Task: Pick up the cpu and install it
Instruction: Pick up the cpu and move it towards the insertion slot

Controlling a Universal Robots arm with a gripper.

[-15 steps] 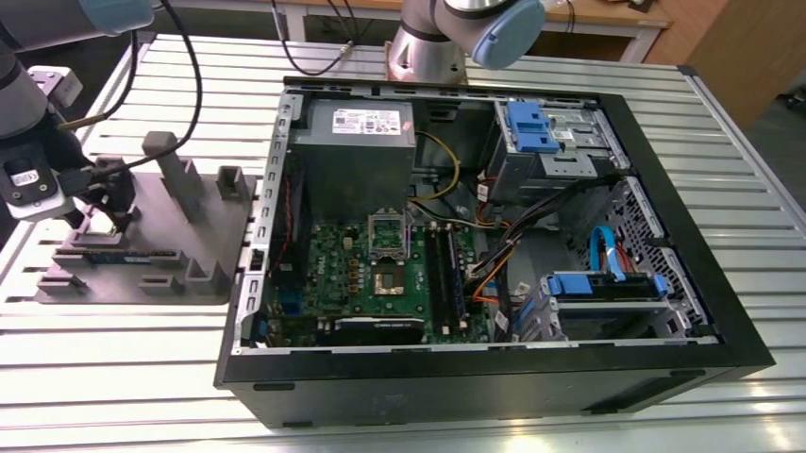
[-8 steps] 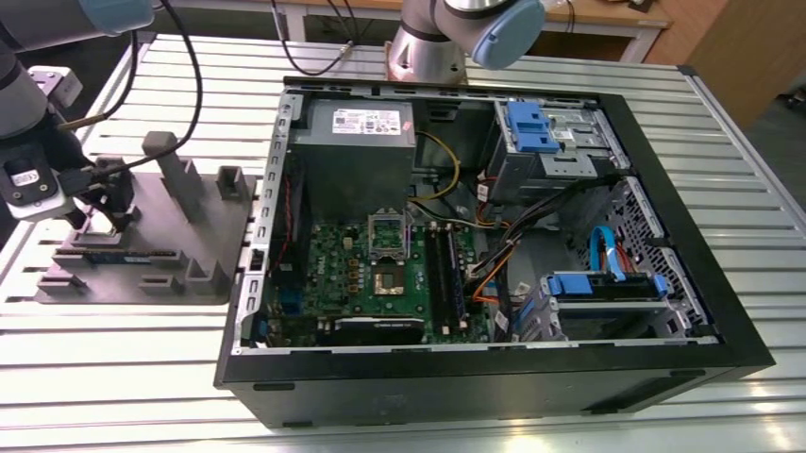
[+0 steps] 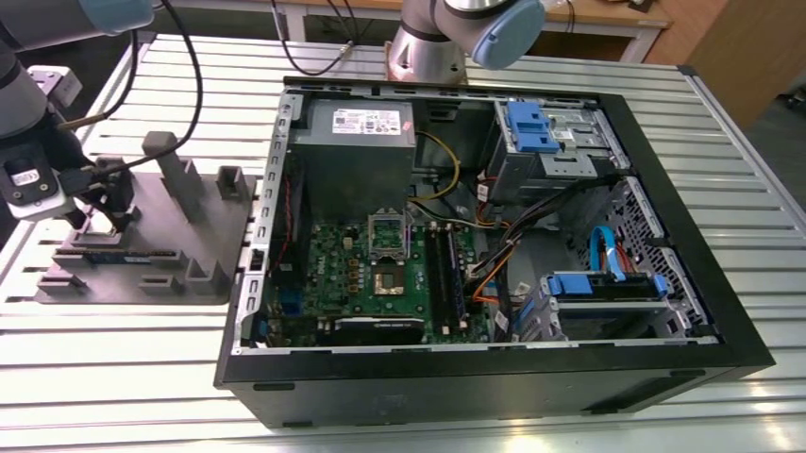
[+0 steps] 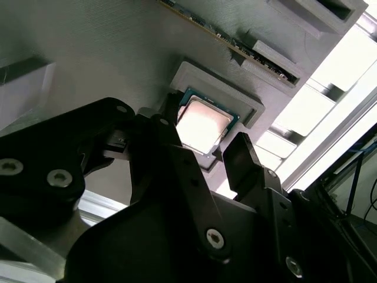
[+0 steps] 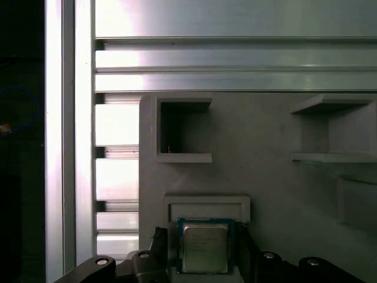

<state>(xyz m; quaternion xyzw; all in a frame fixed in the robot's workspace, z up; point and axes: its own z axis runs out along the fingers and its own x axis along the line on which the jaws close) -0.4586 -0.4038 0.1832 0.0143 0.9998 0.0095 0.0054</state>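
Two gripper [image 4: 203,132] fingers [image 4: 241,154] stand apart, flanking the cpu [image 5: 204,247] seated in the grey tray [image 3: 214,231], 9 o'clock from the computer case [image 3: 504,389] in the exterior view.

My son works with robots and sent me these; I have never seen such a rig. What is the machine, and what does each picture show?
The machine is a robot arm with a gripper at its end, working at a slatted metal table.

The exterior view comes from a camera standing off the arm. It shows an open computer case with a green motherboard inside. On the exterior view's left is a grey moulded tray, with the arm above it.

Both wrist views come from cameras riding on the arm, looking past the gripper at that tray. There the cpu, a small square chip with a silvery top, lies in its recess in the tray, and the gripper is right at it. Whether it already grips the chip, I cannot tell.
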